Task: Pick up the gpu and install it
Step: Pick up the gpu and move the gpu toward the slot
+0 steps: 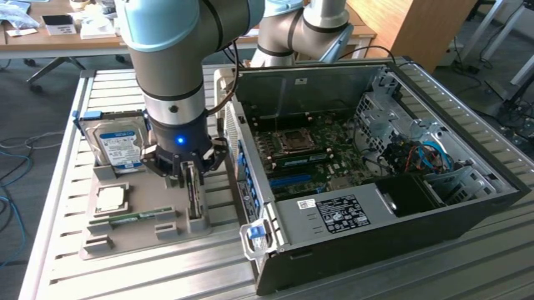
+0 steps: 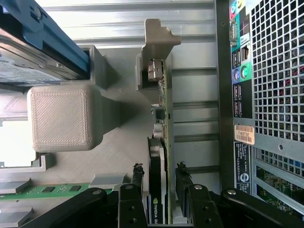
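Gripper (image 2: 159,174) jaws wide, straddling the gpu (image 2: 156,160), one finger on each side with gaps showing (no grip yet). Exterior view, left to right: hard drive (image 1: 119,147) upright in grey holder tray (image 1: 137,241), CPU (image 1: 111,199), memory stick (image 1: 134,217) standing on edge, gpu on edge in its slot under the gripper, open PC case (image 1: 376,187) just beside the tray.
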Controlling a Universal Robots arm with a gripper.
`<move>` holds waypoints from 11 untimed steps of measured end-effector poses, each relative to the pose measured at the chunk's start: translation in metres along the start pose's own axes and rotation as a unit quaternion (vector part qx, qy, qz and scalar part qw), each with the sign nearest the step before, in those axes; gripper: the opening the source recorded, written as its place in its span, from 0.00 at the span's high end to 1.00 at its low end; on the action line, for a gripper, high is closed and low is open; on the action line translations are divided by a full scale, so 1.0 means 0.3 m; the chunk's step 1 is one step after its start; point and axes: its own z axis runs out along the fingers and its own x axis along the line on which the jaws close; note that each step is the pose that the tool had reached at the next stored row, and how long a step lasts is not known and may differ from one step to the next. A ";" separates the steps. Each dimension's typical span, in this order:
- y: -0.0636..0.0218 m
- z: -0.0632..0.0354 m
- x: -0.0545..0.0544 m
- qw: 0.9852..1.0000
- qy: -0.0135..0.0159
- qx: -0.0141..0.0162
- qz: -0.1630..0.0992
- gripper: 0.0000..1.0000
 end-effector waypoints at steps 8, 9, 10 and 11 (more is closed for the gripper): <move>0.000 0.004 0.000 1.000 0.000 0.000 0.000 0.58; 0.000 0.004 0.000 1.000 0.000 0.000 0.000 0.58; 0.000 0.004 0.000 1.000 0.000 0.000 0.000 0.58; 0.000 0.004 0.000 1.000 0.000 0.000 0.000 0.58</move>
